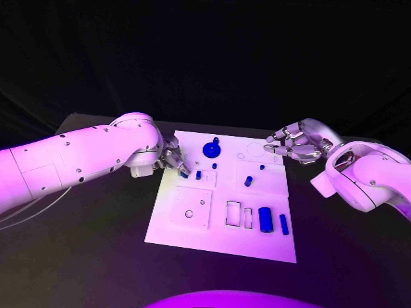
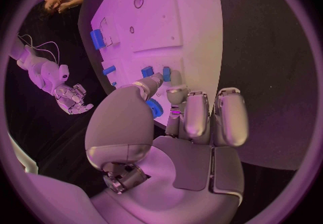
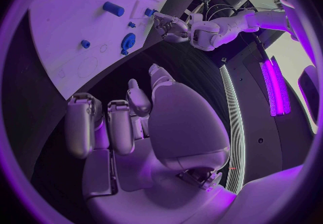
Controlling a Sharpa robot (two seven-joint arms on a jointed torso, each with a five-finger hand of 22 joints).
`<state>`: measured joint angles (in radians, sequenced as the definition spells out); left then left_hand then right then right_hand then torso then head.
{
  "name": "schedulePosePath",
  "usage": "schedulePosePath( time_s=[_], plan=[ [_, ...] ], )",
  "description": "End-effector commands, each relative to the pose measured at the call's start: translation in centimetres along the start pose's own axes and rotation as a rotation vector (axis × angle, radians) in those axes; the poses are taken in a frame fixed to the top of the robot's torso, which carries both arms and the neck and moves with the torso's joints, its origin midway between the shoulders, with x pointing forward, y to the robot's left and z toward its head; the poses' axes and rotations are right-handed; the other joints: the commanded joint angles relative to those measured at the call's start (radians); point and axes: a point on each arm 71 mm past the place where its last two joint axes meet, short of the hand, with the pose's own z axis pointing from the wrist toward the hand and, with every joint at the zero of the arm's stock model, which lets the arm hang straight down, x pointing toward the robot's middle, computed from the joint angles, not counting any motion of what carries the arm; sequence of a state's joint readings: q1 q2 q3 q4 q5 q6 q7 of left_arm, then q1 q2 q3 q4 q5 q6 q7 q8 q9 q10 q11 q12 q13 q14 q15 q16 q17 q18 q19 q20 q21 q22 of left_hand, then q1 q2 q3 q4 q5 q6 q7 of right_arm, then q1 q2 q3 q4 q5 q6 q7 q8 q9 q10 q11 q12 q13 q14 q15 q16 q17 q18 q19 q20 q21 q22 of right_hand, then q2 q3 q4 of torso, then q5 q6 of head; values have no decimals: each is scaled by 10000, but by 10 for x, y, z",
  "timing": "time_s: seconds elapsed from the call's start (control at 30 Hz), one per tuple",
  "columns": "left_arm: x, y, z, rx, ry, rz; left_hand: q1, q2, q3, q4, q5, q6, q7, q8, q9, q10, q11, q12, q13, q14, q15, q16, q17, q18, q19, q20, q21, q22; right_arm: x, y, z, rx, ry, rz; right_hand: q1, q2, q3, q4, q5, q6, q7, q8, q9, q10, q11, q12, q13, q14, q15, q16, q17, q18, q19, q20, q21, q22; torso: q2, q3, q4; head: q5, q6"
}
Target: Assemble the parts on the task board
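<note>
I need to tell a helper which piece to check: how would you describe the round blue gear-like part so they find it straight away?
Start at the white task board in the middle of the black table and go to its far edge, between the two hands. The gear sits there, closer to the left hand. It is the only flat, round, disc-shaped blue part; the blue pieces around it are small pegs and blocks.

We see the flat white rectangular task board (image 1: pixel 192 228) lying at the middle of the black table (image 1: pixel 94 256). A round blue gear part (image 1: pixel 210 150) sits at its far end, two long blue block parts (image 1: pixel 266 219) at its near right corner, small blue peg parts (image 1: pixel 248 181) between.
</note>
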<state>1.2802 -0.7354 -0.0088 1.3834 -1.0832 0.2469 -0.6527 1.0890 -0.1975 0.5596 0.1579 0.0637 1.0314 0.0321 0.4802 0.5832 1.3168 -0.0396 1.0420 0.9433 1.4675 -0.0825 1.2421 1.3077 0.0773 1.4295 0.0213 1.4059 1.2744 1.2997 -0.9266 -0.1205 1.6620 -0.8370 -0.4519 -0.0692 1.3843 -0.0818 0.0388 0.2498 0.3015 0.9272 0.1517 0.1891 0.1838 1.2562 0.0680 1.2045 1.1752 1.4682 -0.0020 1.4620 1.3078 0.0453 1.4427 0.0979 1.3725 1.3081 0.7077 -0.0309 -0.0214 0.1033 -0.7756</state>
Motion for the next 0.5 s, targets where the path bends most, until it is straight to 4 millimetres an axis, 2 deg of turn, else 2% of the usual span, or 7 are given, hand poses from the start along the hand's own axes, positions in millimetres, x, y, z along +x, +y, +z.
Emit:
schedulePosePath(
  time_s=[0.03,0.5],
  plan=[
    [2,-2,0,27,124,105,-143,-21,-22,81,29,68,-13,52,4,79,18,76,26,413,-90,-35,422,-137,65,-19,52,28,1,1,0,-101,76,-19,-72,-4,-56,-21,62,12,-36,48,-9,-6,-40,8,-12,598,-76,-43,835,83,-47,10,-53,1212,1,-1,0,1,0],
    [2,-3,1,7,194,132,-326,-10,-380,299,29,105,-19,100,13,127,15,145,79,415,-93,-35,424,-146,86,-21,75,72,1,1,0,-117,85,-15,-72,-4,-56,-21,62,12,-36,48,-9,-6,-40,8,-12,598,-76,-43,835,83,-47,10,-53,1212,-1,-3,-5,-15,9]
  ],
)
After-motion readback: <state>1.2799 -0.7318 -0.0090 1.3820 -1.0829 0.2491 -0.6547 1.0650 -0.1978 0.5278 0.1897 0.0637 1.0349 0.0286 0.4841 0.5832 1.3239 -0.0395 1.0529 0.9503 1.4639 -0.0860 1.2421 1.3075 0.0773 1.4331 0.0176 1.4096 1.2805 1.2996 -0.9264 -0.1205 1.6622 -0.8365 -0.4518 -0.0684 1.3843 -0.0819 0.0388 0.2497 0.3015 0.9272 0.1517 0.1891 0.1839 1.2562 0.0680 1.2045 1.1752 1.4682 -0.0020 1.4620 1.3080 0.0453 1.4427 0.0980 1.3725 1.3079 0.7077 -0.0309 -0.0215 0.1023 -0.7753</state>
